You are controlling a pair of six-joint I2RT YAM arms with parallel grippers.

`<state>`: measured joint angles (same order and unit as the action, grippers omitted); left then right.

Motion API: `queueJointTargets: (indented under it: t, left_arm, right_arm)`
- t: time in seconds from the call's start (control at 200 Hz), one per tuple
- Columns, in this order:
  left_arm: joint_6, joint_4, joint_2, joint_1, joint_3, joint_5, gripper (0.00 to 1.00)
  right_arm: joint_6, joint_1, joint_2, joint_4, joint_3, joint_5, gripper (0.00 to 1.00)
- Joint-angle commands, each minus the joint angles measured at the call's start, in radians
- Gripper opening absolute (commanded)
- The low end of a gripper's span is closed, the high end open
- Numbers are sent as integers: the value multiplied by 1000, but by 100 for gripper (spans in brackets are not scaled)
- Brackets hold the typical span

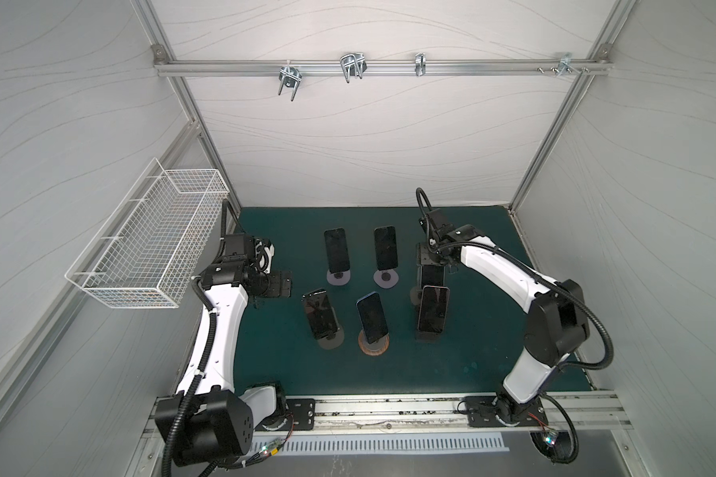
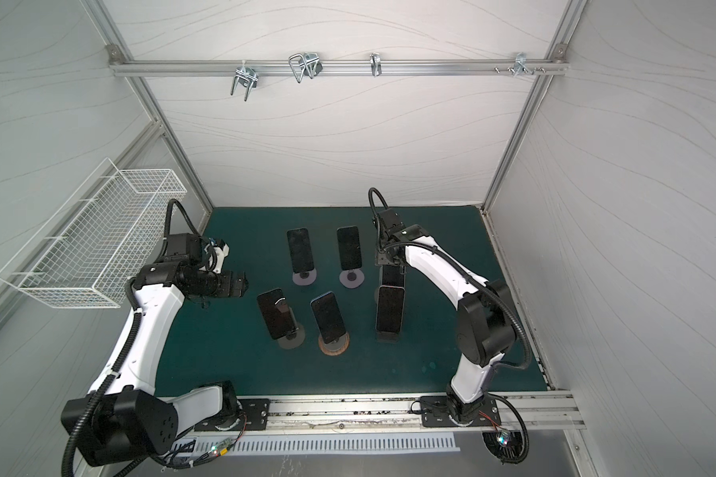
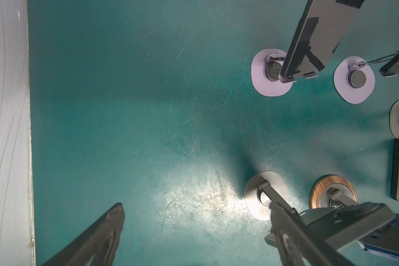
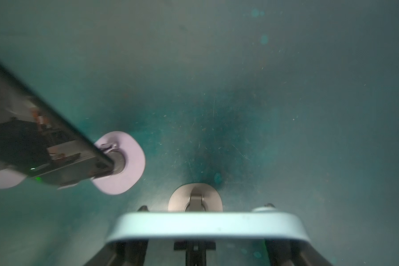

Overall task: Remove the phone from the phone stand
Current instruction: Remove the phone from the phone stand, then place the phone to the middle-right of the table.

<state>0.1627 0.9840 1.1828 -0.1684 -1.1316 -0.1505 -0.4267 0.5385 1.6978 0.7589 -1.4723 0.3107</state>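
Both top views: bright, even overhead light, sharp; straight lines bow twd edges. Left wrist: glare patch on mat (image 3: 124,115) just ahead of left pincer (image 3: 195,205); 2 fingers (image 3: 97,237) soft-focus. Right wrist: dim, hazy; phone (image 4: 207,224) at right pincer (image 4: 206,206) blurred, dark shadow ahead on mat.

Left pincer (image 3: 196,205) agape, right pincer (image 4: 206,206) narrower.
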Motion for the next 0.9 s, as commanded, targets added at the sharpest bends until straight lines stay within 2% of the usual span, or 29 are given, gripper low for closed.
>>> queueJointTargets:
  t: [0.0,0.215,0.38,0.69,0.895]
  left_arm:
    - [11,17,10,1,-45,-19,100]
    - [8,24,20,1,-51,-35,100]
    - [5,25,23,1,-53,-51,100]
    - [6,25,27,1,-53,-70,100]
    - [11,31,24,1,-47,-70,100]
  right_arm:
    - [29,-62,-109,49,-13,-65,65]
    - [113,-272,-232,91,40,-190,63]
    - [166,-432,-286,90,157,-287,63]
    - [203,-448,-216,34,358,-278,64]
    - [234,-440,-104,36,394,-295,65]
